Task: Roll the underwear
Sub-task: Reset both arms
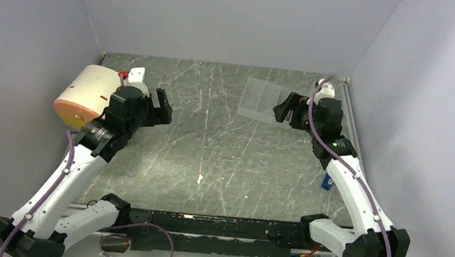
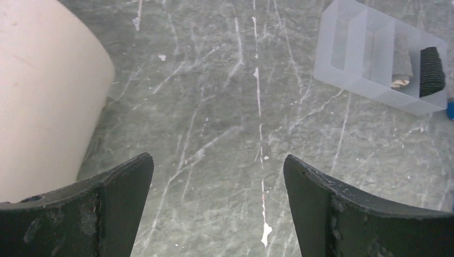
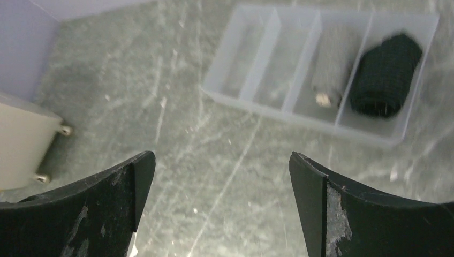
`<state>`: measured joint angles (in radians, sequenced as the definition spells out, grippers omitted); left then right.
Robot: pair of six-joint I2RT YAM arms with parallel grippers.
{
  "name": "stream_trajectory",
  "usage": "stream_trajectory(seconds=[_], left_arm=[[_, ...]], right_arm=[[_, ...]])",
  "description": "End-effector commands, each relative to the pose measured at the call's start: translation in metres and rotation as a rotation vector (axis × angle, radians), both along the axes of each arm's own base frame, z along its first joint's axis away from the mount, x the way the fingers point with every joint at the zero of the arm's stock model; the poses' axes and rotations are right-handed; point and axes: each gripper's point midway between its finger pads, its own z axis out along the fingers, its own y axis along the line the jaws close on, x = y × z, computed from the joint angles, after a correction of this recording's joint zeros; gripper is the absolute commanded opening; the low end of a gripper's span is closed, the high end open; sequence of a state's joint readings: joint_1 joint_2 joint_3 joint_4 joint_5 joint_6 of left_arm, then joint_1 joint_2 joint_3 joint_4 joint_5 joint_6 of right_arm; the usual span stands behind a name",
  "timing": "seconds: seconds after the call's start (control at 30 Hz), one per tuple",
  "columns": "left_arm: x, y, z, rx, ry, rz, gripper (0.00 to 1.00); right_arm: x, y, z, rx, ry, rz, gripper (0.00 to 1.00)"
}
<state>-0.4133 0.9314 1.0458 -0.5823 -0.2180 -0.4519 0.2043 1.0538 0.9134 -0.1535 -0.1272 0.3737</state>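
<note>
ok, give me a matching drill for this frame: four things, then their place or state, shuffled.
1 black fabric roll
2 grey fabric roll
3 cream cylindrical bin with orange end
4 left gripper

A open above the green marbled table
B clear plastic tray, end compartment
C table's left side
D tray, compartment beside the black roll

Pairs: 1-B, 2-D, 3-C, 4-A

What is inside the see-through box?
The see-through box holds a grey roll and a black roll, side by side in two compartments at one end. The other two compartments look empty. Anything beneath the rolls is covered.
</note>
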Motion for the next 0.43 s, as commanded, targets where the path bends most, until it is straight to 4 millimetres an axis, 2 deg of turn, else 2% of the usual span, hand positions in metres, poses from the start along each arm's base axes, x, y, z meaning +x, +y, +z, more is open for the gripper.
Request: stream_trajectory(seconds=[0.0,0.1,0.3,0.4], left_arm=[[-0.003,0.02,0.018,0.051,-0.048,0.065,0.97],[-0.003,0.016,0.015,0.032,-0.042,0.053,0.96],[-0.005,0.014,0.005,0.024,-0.002,0.059,0.96],[-0.007,0.014,0.001,0.019,0.007,0.056,0.96]], right_arm=[[-0.015,-0.016,-0.05,-0.02,0.251,-0.106,1.0],[-0.012,-0.023,-0.045,-0.033,0.224,-0.143,1.0],[-0.007,-0.022,-0.002,-0.047,0.078,-0.115,1.0],[-0.006,-0.017,0.01,-0.054,0.041,-0.075,1.0]])
